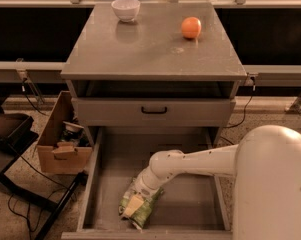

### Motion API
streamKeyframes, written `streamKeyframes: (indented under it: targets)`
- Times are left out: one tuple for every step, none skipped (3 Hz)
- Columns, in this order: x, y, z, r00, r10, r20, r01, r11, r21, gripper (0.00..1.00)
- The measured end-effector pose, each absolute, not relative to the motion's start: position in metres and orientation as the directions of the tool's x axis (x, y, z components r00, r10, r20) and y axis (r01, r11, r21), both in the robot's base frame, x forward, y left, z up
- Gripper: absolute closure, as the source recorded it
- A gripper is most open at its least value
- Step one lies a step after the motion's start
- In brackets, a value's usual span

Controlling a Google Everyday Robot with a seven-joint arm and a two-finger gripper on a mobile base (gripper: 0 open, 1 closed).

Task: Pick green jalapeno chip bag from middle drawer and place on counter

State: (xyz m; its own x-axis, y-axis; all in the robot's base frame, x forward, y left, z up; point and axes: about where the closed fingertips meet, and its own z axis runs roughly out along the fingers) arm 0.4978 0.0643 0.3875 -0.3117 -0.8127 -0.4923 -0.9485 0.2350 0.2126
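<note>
The green jalapeno chip bag lies crinkled on the floor of the open middle drawer, near its front left. My gripper reaches in from the right on a white arm and sits on top of the bag, covering its middle. Green edges of the bag show on both sides of the gripper. The counter is the grey top of the cabinet above.
A white bowl and an orange stand at the back of the counter. A shut drawer front with a black handle is above the open drawer. A cardboard box and cables lie on the floor at left.
</note>
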Motion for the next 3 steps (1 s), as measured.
streamKeyframes:
  targets:
    - [0.4974, 0.0615, 0.3707, -0.301, -0.833, -0.464, -0.952, 0.231, 0.203, 0.49]
    - [0.4974, 0.0615, 0.3707, -0.301, -0.833, -0.464, -0.952, 0.231, 0.203, 0.72]
    - [0.4974, 0.0615, 0.3732, -0.301, -0.833, -0.464, -0.952, 0.231, 0.203, 0.96]
